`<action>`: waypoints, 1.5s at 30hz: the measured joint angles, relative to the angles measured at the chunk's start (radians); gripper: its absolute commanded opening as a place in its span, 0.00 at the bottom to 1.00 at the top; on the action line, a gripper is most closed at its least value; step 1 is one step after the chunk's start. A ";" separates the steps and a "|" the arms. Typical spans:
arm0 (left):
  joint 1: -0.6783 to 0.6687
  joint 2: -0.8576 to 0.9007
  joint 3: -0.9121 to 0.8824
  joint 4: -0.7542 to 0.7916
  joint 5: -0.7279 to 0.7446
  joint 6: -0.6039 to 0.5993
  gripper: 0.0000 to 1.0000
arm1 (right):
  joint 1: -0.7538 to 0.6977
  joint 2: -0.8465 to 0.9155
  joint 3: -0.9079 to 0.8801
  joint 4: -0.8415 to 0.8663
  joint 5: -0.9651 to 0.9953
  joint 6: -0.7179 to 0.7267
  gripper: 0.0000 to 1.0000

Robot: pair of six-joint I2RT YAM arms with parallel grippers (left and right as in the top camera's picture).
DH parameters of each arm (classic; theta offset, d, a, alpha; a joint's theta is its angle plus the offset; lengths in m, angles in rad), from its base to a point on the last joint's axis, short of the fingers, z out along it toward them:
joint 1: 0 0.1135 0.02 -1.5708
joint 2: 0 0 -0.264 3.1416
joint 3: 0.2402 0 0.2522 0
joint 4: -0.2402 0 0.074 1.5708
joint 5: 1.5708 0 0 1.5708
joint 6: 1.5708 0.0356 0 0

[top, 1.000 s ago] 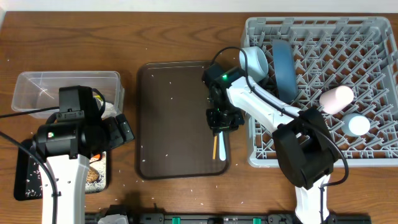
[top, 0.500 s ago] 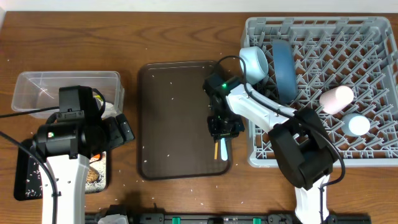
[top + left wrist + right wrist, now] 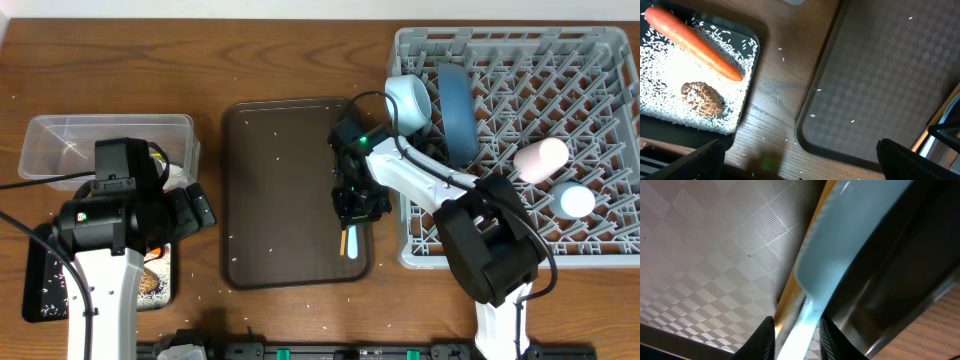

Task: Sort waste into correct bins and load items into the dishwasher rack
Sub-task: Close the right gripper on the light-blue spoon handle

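Right gripper [image 3: 352, 214] lowered | one spoon [image 3: 840, 245] | chopsticks [image 3: 788, 287], maybe two

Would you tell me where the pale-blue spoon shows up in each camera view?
Overhead: pale-blue spoon at the lower-right corner of the dark-brown serving tray.
Left wrist: at the right edge, partly hidden by the right gripper.
Right wrist: centre frame, handle within the right gripper.
Shared landmark: the serving tray, in all three views.

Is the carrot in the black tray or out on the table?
In: the carrot lies inside the black tray on scattered rice grains, beside the brown food lump.
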 measured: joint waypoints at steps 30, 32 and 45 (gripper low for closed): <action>0.000 0.000 0.000 0.000 0.000 0.000 0.98 | -0.006 -0.002 -0.005 -0.015 0.002 0.085 0.20; 0.000 0.000 0.000 0.000 0.000 0.000 0.98 | -0.016 -0.002 -0.007 -0.021 0.007 0.084 0.19; 0.000 0.000 0.000 0.000 0.000 0.000 0.98 | -0.032 -0.002 -0.007 -0.016 0.017 0.061 0.01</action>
